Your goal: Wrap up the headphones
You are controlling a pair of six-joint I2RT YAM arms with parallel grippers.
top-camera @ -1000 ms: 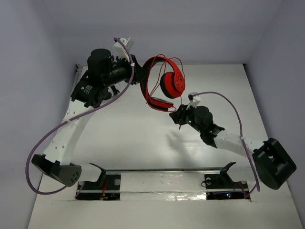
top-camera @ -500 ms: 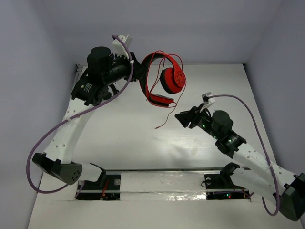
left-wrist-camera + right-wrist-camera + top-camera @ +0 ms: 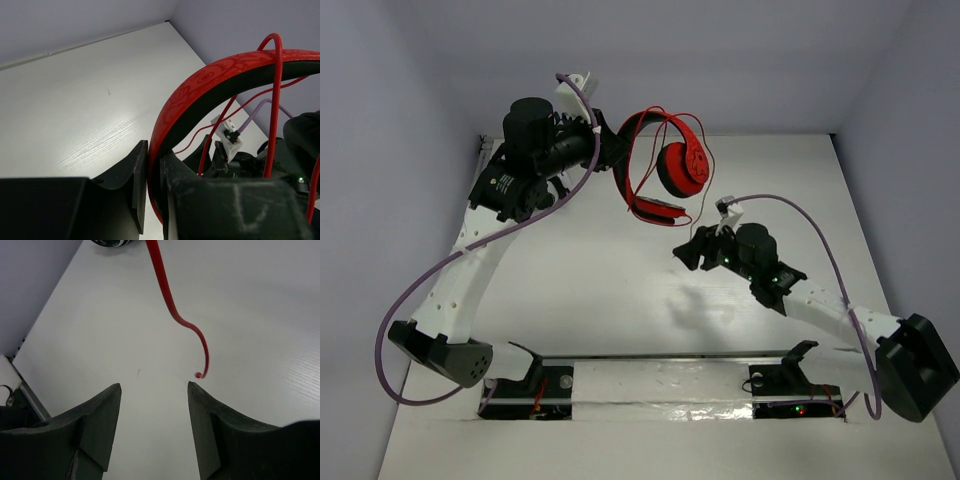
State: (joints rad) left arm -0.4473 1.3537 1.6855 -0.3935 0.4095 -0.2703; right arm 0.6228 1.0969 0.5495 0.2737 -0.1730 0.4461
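Headphones (image 3: 680, 165) hang mid-wrap, headband (image 3: 200, 85) clamped in the left gripper (image 3: 153, 170). Right gripper (image 3: 154, 387), jaws apart and empty, should next catch the dangling cable end (image 3: 200, 374).

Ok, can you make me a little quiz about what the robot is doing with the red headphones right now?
1. True or false: the left jaws are shut on the headband of the headphones.
2. Pick one. The loose end of the red cable is:
A. clamped in the right jaws
B. dangling free just ahead of the open right jaws
C. plugged into a phone
3. What colour is the inner lining of the headband?

Key: 1 true. 2 B. 3 black.
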